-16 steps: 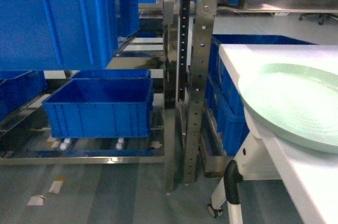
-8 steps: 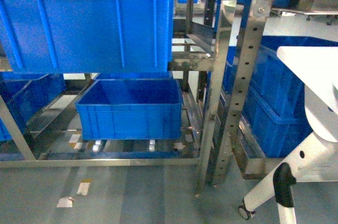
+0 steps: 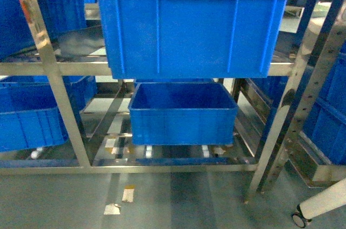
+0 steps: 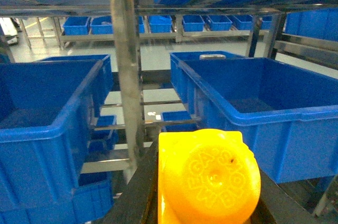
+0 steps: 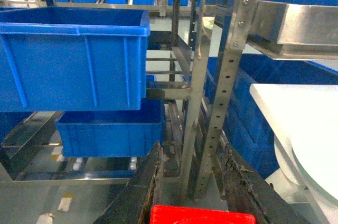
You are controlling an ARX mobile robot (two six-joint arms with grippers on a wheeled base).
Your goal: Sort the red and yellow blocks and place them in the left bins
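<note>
Facing a steel rack [image 3: 59,99], the head view carries no arm and no block.

Left arm: held level, wrist camera looking out over the rack. Left fingers [image 4: 206,182] closed on the yellow block [image 4: 208,179], one dark finger [image 4: 134,187] on each flank. Stud face of the block turned to the lens, raised lettering legible on it. Block sits low centre in the left wrist view, in the air before the bins, touching none of them.

Right arm: held level, aimed at the rack upright [image 5: 224,76]. Right fingers [image 5: 200,203] closed on the red block [image 5: 203,215], of which only the top edge shows at the bottom border, between the two dark fingers.

Count: blocks, two — one yellow, one red. Head view bins: one large upper blue bin [image 3: 189,29] on the shelf, one lower blue bin [image 3: 181,113] beneath it, further blue bins at left and right edges.

View differences: left wrist view shows bin interiors, a left bin [image 4: 45,113] and a right bin [image 4: 264,108], apart with an upright between. Right wrist view alone shows a white table [image 5: 301,108] at right.
</note>
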